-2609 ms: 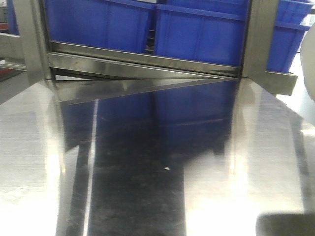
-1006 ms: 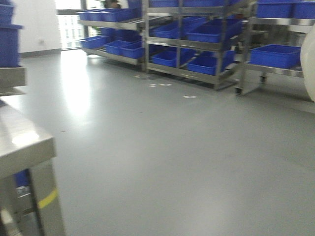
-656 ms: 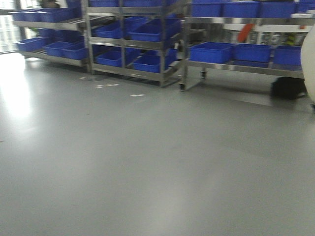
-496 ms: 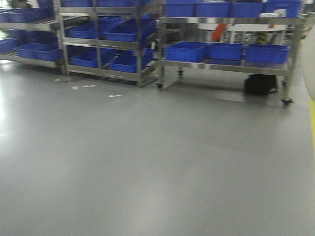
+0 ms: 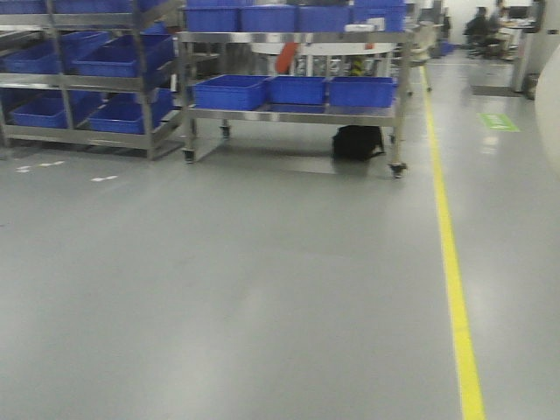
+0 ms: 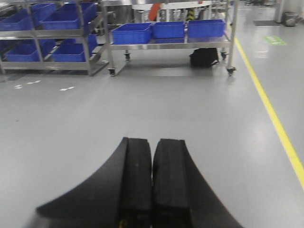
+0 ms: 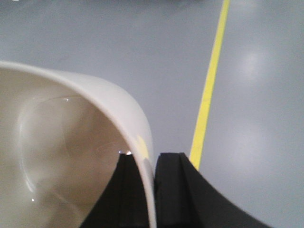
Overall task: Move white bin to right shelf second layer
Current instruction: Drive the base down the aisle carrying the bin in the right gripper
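The white bin point(image 7: 57, 142) is held in the air over the grey floor. My right gripper point(image 7: 148, 161) is shut on its rim wall, one finger inside the bin and one outside. A pale blurred edge of the bin point(image 5: 551, 114) shows at the right border of the front view. My left gripper point(image 6: 152, 147) is shut and empty, held over the floor. A roller-lane rack level does not show clearly; steel racks point(image 5: 289, 109) with flat shelves stand far ahead.
Steel racks point(image 6: 52, 47) loaded with blue crates point(image 5: 232, 90) line the back left. A wheeled rack point(image 6: 171, 45) has a black bag point(image 5: 357, 143) under it. A yellow floor line point(image 5: 451, 262) runs along the right. People sit at desks point(image 5: 490, 26) far back.
The view has swung right, away from the steel tabletop and across the open floor. The racks slid leftward in view and the yellow line has come into sight.
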You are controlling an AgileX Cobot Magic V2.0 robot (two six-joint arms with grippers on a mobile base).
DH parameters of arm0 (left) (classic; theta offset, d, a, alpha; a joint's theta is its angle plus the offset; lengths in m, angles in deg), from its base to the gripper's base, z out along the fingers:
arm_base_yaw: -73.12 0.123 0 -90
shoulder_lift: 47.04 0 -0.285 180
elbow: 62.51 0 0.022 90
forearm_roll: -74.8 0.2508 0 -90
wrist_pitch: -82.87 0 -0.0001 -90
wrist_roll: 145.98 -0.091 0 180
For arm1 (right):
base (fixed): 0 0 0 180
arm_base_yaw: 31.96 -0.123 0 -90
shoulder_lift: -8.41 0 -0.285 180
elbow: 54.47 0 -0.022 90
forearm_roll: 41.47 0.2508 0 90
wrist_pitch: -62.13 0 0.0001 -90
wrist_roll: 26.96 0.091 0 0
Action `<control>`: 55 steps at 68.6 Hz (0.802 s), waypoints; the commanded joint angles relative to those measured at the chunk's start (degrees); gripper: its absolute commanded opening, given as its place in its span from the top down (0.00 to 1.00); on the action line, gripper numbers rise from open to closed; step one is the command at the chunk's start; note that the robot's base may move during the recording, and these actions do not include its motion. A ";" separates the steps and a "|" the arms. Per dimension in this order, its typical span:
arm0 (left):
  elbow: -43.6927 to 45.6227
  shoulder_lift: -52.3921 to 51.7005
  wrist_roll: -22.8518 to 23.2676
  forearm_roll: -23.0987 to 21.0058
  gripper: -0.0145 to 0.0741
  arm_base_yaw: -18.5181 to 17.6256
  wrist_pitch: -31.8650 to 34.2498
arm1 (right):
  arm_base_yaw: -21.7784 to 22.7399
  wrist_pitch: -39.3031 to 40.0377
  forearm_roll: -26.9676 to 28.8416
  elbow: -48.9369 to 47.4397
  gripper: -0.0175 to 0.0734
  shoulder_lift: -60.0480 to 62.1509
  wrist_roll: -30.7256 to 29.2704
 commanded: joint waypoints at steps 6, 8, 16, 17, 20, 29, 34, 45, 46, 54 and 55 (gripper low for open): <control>-2.11 -0.79 0.30 0.00 0.74 -0.18 5.02 | 0.30 5.57 0.48 -1.72 0.74 -0.05 -0.33; -2.11 -0.79 0.30 0.00 0.74 -0.18 5.02 | 0.30 5.57 0.48 -1.72 0.74 -0.05 -0.33; -2.11 -0.79 0.30 0.00 0.74 -0.18 5.02 | 0.30 5.57 0.48 -1.72 0.74 -0.05 -0.33; -2.11 -0.79 0.30 0.00 0.74 -0.18 5.02 | 0.30 5.57 0.48 -1.72 0.74 -0.05 -0.33; -2.11 -0.79 0.30 0.00 0.74 -0.18 5.02 | 0.30 5.57 0.48 -1.72 0.74 -0.05 -0.33; -2.11 -0.79 0.30 0.00 0.74 -0.18 5.02 | 0.30 5.57 0.48 -1.72 0.74 -0.05 -0.33; -2.11 -0.79 0.30 0.00 0.74 -0.18 5.02 | 0.30 5.57 0.48 -1.72 0.74 -0.05 -0.33; -2.11 -0.79 0.30 0.00 0.74 -0.18 5.02 | 0.30 5.57 0.48 -1.72 0.74 -0.05 -0.33; -2.11 -0.79 0.30 0.00 0.74 -0.18 5.02 | 0.30 5.57 0.48 -1.72 0.74 -0.05 -0.33; -2.11 -0.79 0.30 0.00 0.74 -0.18 5.02 | 0.30 5.57 0.48 -1.72 0.74 -0.05 -0.33; -2.11 -0.79 0.30 0.00 0.74 -0.18 5.02 | 0.30 5.57 0.48 -1.72 0.74 -0.05 -0.33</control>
